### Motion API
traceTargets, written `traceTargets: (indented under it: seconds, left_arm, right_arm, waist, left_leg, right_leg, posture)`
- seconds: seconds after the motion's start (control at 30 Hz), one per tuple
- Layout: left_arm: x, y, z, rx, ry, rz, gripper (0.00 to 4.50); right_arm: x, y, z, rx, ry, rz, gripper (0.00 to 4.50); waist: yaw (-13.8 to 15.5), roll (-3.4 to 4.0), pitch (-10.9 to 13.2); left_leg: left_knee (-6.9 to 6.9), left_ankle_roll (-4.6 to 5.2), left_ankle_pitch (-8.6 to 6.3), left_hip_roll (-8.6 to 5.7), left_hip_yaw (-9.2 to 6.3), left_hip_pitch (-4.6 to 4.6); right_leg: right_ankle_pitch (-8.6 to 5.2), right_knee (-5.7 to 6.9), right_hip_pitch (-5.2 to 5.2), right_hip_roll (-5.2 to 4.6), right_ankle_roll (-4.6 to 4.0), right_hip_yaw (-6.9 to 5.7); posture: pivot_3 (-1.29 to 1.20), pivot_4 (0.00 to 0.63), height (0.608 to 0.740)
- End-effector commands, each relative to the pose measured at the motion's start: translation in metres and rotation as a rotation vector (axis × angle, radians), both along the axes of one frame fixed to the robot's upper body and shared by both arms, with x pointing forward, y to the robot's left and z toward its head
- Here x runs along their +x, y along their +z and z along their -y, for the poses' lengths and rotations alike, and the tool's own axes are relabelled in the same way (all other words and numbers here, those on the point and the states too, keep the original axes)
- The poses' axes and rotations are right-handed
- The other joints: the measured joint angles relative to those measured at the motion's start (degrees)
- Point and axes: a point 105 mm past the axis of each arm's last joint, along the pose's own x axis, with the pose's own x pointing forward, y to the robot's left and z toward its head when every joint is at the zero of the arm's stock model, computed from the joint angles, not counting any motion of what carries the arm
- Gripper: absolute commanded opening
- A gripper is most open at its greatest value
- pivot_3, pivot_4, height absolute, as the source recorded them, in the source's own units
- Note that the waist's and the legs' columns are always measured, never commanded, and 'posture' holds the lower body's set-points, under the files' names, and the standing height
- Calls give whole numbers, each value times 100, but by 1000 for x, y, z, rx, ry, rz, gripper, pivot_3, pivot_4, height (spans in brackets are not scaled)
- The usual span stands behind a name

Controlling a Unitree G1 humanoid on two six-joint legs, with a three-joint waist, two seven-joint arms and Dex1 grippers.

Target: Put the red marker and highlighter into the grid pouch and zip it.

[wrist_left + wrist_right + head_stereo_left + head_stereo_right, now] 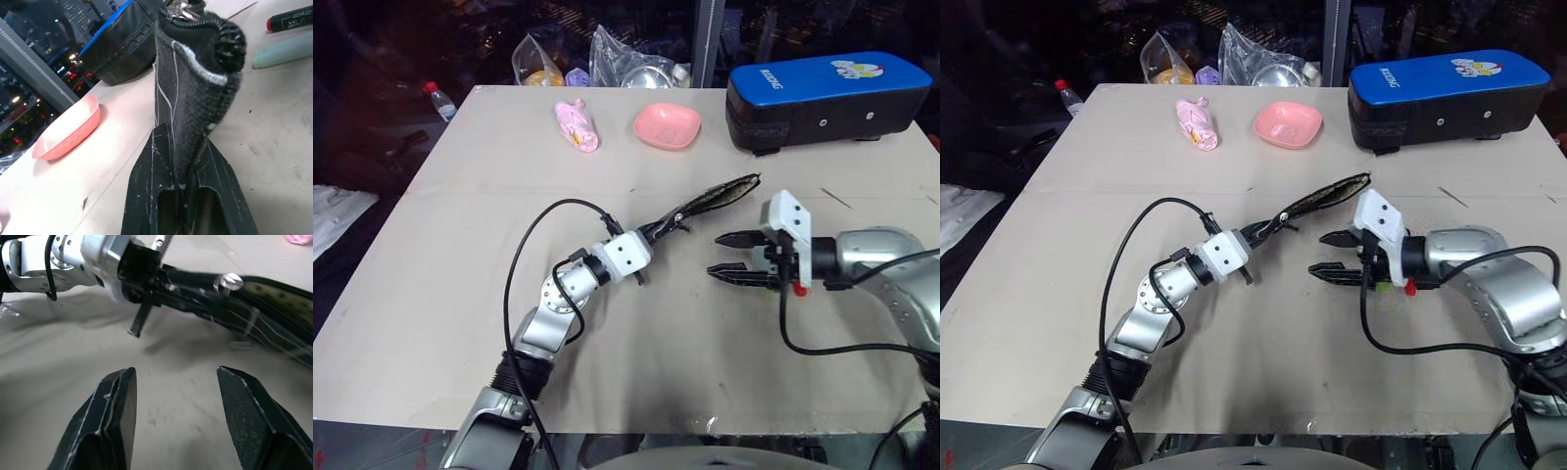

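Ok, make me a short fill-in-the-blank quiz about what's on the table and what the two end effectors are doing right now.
1. The left end effector is shut on the ____.
2. The right end effector has its fingers ____ and holds nothing.
3. The bowl on the table is coloured ____.
4. The big black case has a ____ top.

Missing words: grid pouch; open; pink; blue

Lab: bare test table [460, 294], dark windows behind.

Grid pouch [715, 196] between left claw [658, 231] and right claw [724, 255].
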Motion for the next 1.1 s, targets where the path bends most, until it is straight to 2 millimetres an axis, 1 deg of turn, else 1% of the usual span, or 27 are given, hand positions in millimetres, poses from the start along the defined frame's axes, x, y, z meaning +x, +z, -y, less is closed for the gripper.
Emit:
traceTargets:
  seconds: [0.03, 0.1, 0.17, 0.2, 0.23, 0.27, 0.3, 0.33, 0.5, 0.57, 0.7, 0.83, 0.93, 0.97, 1.1]
  left_arm:
    - [-1, 13, -5, -55, 12, 25, 0]
    - [-2, 12, -5, -59, 14, 21, 0]
    - [-2, 12, -4, -60, 12, 19, 0]
    - [-2, 12, -4, -59, 9, 19, 0]
    - [-2, 12, -3, -59, 8, 19, 0]
    - [-2, 13, -2, -60, 5, 20, 0]
    - [-3, 13, -2, -60, 3, 21, 0]
    - [-3, 14, -1, -60, 0, 23, 0]
    - [-4, 14, 0, -57, -6, 23, 0]
    - [-5, 13, 0, -54, -10, 22, 0]
    - [-5, 15, 1, -53, -19, 24, 0]
    - [-7, 25, 4, -84, -37, 33, 0]
    - [-8, 28, 1, -59, -49, 31, 0]
    - [-7, 29, -1, -46, -47, 30, 0]
    - [-7, 35, -7, -35, -58, 18, 0]
  right_arm:
    - [23, 30, 27, 36, -158, 165, 2679]
    - [35, 37, 29, 70, -214, 208, 2679]
    - [40, 38, 25, 90, -224, 218, 2181]
    - [43, 37, 23, 93, -227, 219, 1866]
    - [45, 36, 22, 93, -230, 220, 1342]
    - [50, 35, 21, 92, -244, 232, 717]
    - [53, 34, 20, 90, -254, 242, 223]
    - [57, 34, 18, 95, -263, 245, 39]
    - [74, 30, 8, 109, -310, 252, 39]
    - [78, 22, 3, 89, -307, 236, 39]
    - [86, 8, -5, -14, -267, 272, 39]
    - [89, -7, -14, -247, -106, 436, 39]
    - [90, -9, -24, -331, 10, 524, 801]
    - [90, -9, -27, -341, 39, 535, 1328]
    - [93, -7, -34, -365, 90, 599, 3148]
  waist:
    - [-7, 0, 0]
    - [-12, 0, 0]
    - [-14, 0, 0]
    - [-9, 0, 0]
    - [-7, 0, 0]
    - [-8, 0, 0]
    - [-7, 0, 0]
    - [-8, 0, 0]
    - [-11, 0, 0]
    - [-11, 0, 0]
    - [-14, 1, 0]
    - [-25, 1, 0]
    - [-30, 1, 0]
    - [-31, 1, 0]
    - [-41, 1, 0]
  left_leg:
    - [1, 0, 0, 0, 2, 1]
    - [2, 0, 0, 1, 6, 4]
    - [2, 0, 0, 3, 6, 5]
    - [1, 0, 1, 4, 4, 4]
    - [1, 0, 1, 4, 2, 3]
    - [1, 0, 0, 4, 2, 2]
    - [1, 0, 0, 2, 2, 1]
    - [1, 0, 0, 2, 3, 1]
    - [3, 0, 1, 0, 4, 3]
    - [2, 0, 1, 1, 2, 4]
    - [2, -1, 1, 0, 2, 4]
    - [3, -1, 1, -2, 5, 6]
    - [2, -2, 2, -2, 5, 7]
    - [2, -3, 2, -1, 4, 7]
    - [2, -22, 14, 0, 3, 8]
  right_leg:
    - [0, 0, 0, 0, 0, 1]
    - [0, 1, 0, 1, 0, 4]
    - [0, 2, 0, 5, 0, 5]
    - [0, 2, 0, 8, 0, 5]
    - [0, 2, 0, 9, 0, 3]
    - [0, 2, 0, 9, 0, 3]
    - [0, 2, 0, 9, 0, 4]
    - [0, 2, 0, 8, 0, 5]
    - [0, 6, -1, 8, 0, 7]
    - [0, 8, -1, 10, -1, 6]
    - [0, 9, -1, 12, -1, 8]
    - [0, 12, -2, 15, -1, 9]
    - [0, 12, -2, 18, 0, 9]
    - [0, 12, -2, 19, -1, 10]
    - [0, 15, -2, 23, -1, 13]
  posture:
    - [0, 150, 726]
    - [0, 150, 726]
    - [0, 150, 726]
    - [0, 150, 726]
    - [0, 150, 726]
    - [0, 150, 726]
    - [0, 150, 726]
    - [0, 150, 726]
    - [0, 150, 726]
    - [0, 150, 726]
    - [0, 150, 726]
    - [0, 150, 726]
    - [0, 150, 726]
    - [0, 150, 726]
    - [0, 150, 726]
